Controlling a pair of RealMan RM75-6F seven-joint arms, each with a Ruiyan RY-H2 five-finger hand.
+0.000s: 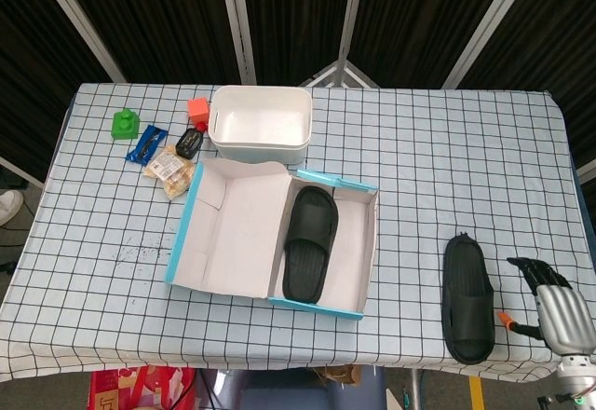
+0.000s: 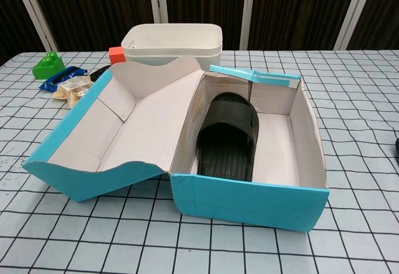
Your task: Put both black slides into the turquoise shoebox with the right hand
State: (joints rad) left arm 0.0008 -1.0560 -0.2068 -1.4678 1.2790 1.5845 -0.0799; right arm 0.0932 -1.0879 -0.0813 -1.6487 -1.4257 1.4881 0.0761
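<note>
1 black slide (image 1: 310, 243) already lying flat in the right-hand compartment of the turquoise shoebox (image 1: 370, 252), toe toward the far wall, hugging the divider side, with bare card left beside it for a 2nd; lid flap folded out flat to the left. 2nd slide (image 1: 467, 297) out on the checked tablecloth (image 1: 447, 158), well apart from the box on its right, sole down, lengthwise toward the near edge. Right hand (image 1: 549, 300) low at the table's near right corner, just beside that slide but not touching it; holding nothing, dark fingers (image 1: 533, 269) spread loosely. Left hand not visible in either view.

Probably moulded foam or rubber: light, springy, a bit grippy rather than slick, nothing fragile; likely to flex if lifted by 1 end. Best hold, by the look of it, around the strap arch or across the midfoot, thumb under the strap, so as to keep it level; then lowering it beside the 1st, clear of the box's near wall.

White tub (image 1: 260, 122) behind the box; small toys and packets at far left.
</note>
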